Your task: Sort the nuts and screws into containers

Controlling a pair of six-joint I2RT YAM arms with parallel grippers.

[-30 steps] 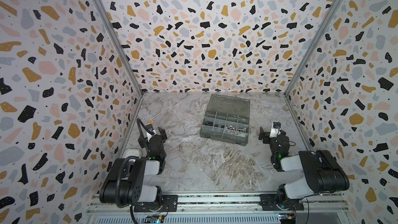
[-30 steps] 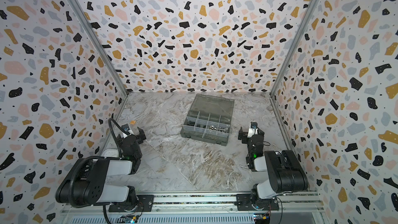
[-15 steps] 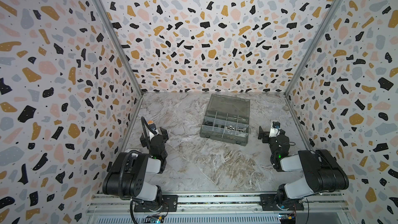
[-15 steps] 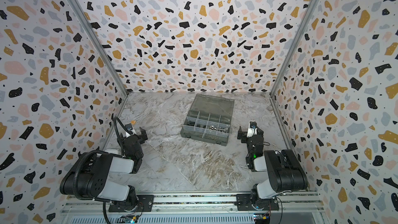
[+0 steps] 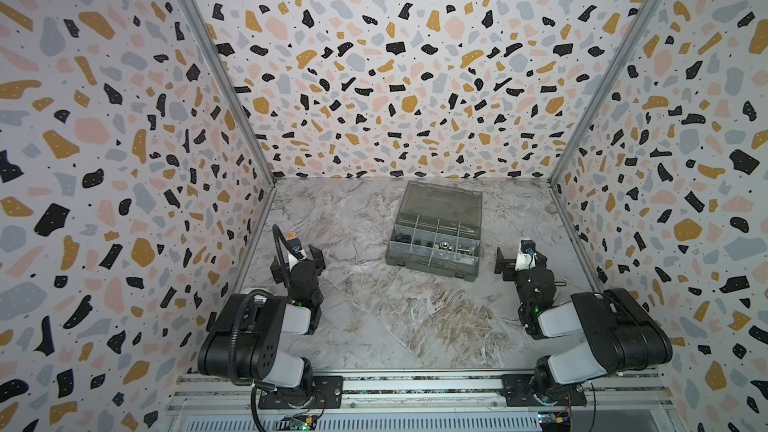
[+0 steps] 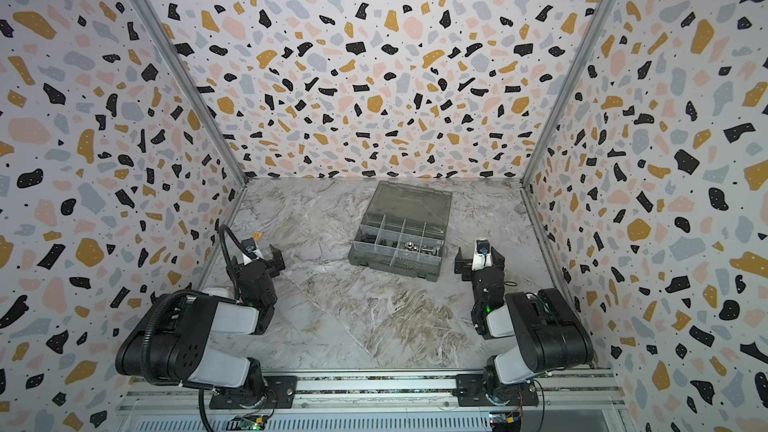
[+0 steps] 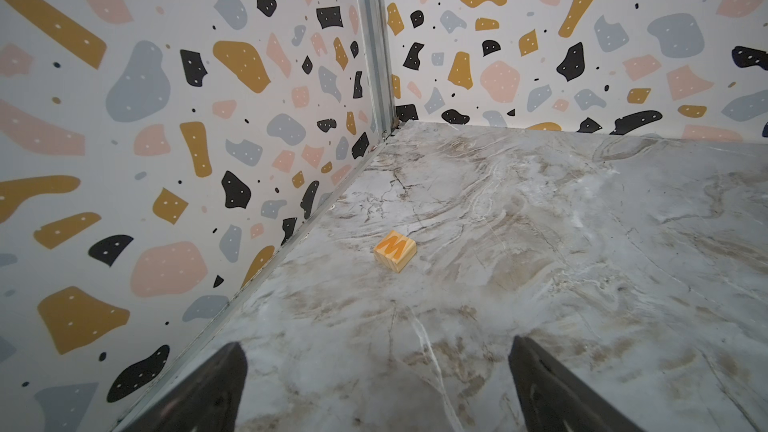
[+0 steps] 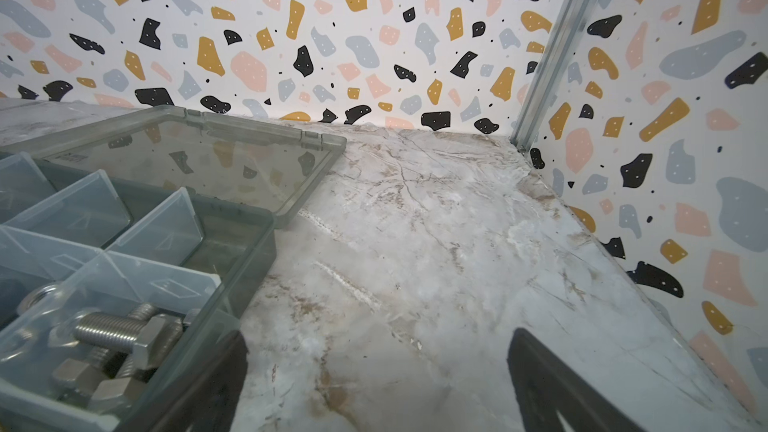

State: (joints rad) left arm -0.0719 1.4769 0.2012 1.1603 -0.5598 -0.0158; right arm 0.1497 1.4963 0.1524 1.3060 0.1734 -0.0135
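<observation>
In a top view: left gripper [image 5: 296, 263] and right gripper [image 5: 521, 261] are held wide, empty, off the box [image 5: 428, 264]; screws [image 5: 467, 249] and nuts [image 5: 444, 246] are lodged inside.
Left wrist: block [image 7: 395, 251] is noted; a mistaken pick is possible.
Right wrist: box corner is seen beside one finger [image 8: 224, 380]; shoving is risked.

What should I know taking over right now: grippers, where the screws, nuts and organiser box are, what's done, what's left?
Left gripper: open, empty, low near the left wall, facing a small wooden block with an orange M.
Right gripper: open, empty, just right of the smoky-grey translucent plastic organiser box, lid open flat.
Silver hex-head screws lie in its right-end compartment, shiny silver dome nuts beside them, small black pieces farther left, type unclear.
Done: no loose hardware seen on the marble table.
Left: likely only checking the sort.
</observation>
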